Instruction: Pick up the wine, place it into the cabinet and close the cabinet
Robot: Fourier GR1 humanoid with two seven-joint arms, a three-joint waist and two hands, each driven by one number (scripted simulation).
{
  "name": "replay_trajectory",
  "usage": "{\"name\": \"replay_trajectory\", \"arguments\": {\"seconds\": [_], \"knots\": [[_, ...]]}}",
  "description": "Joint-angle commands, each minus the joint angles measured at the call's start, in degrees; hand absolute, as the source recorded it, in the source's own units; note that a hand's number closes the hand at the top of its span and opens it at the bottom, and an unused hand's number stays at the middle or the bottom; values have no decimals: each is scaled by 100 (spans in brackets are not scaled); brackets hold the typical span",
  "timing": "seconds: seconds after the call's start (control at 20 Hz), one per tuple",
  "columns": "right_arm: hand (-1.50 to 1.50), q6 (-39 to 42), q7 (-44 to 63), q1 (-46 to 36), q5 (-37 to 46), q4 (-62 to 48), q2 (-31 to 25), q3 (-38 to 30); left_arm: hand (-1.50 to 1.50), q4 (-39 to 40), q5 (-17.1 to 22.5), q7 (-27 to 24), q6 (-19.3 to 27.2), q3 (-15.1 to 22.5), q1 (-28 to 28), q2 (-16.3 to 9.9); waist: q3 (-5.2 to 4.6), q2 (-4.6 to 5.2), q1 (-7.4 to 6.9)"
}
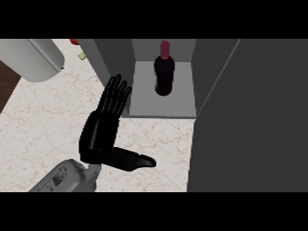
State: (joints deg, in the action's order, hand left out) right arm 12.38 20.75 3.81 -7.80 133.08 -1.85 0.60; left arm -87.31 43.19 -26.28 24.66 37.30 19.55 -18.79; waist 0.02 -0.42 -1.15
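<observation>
Inside the open cabinet (pixel 163 103), on its pale shelf, stands the wine (pixel 163 72), a dark bottle with a reddish cap. It is upright; seen from steeply above, its long axis runs up the view, with the neck and cap toward the top edge and the base nearer the shelf's front. The bottle sits about midway between the cabinet's two side walls, touching neither.

The left hand (pixel 106 122) lies to the left of the bottle and lower in the view, just outside the cabinet's left wall, well clear of the wine. Its fingers are straight and held together, pointing up the view toward the cabinet, with the thumb stuck out to the right. It holds nothing. The hand hovers over the marbled surface (pixel 43 117). The dark door (pixel 263 117) fills the view's right side.
</observation>
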Motion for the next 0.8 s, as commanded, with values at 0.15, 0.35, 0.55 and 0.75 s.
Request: {"name": "replay_trajectory", "arguments": {"seconds": [0.15,0.35,0.55,0.75], "knots": [[150,122,691,-213,91,420,-310,253,-150,-1893,-394,400,461,69,-1207,-521,-3,15,48],[150,965,267,97,-147,263,-790,245,-150,-2275,-474,256,531,-196,-1673,-758,-1,17,39],[150,1432,469,368,-291,481,-989,777,-150,-2700,-542,238,517,-398,-2228,-1182,-1,15,36],[150,1428,993,676,-802,769,-926,1219,-150,-3107,-314,172,288,-924,-2897,-1557,-5,20,37]]}}
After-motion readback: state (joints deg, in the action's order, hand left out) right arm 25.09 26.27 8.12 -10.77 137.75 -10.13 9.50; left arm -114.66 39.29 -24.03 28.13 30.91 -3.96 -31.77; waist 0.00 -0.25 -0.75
